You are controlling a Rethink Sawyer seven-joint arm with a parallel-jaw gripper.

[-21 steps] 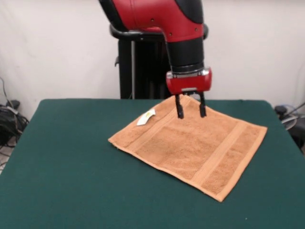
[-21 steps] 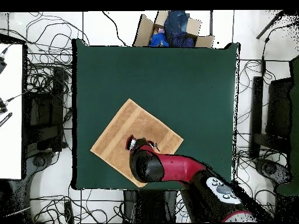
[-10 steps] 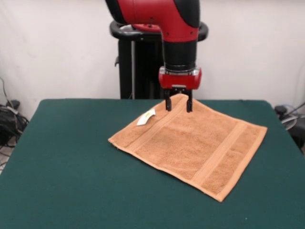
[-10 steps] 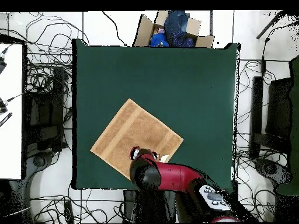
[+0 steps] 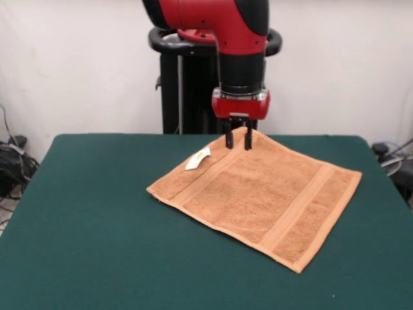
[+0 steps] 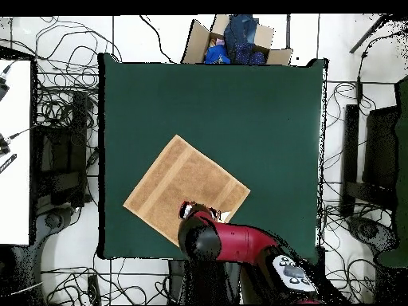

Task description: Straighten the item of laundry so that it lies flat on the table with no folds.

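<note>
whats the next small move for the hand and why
Probably close the fingers on the towel's far corner. The towel looks spread flat on the table, apart from its raised far corner, and the hand hangs right at it, so pulling there could smooth it.

The robot's arm (image 5: 222,22) was glossy red with black sections, built of thick rounded housings. Its last link was a black cylinder, ringed at the bottom by a thin silver band above a rounded red wrist block. From that block hung the gripper (image 5: 237,139), with two short, slim black fingers (image 5: 228,139). Behind stood a black pedestal (image 5: 187,90) of upright posts topped by a black ring. From overhead, the arm's upper housing (image 6: 291,269) carried a grey panel with round buttons.
</note>
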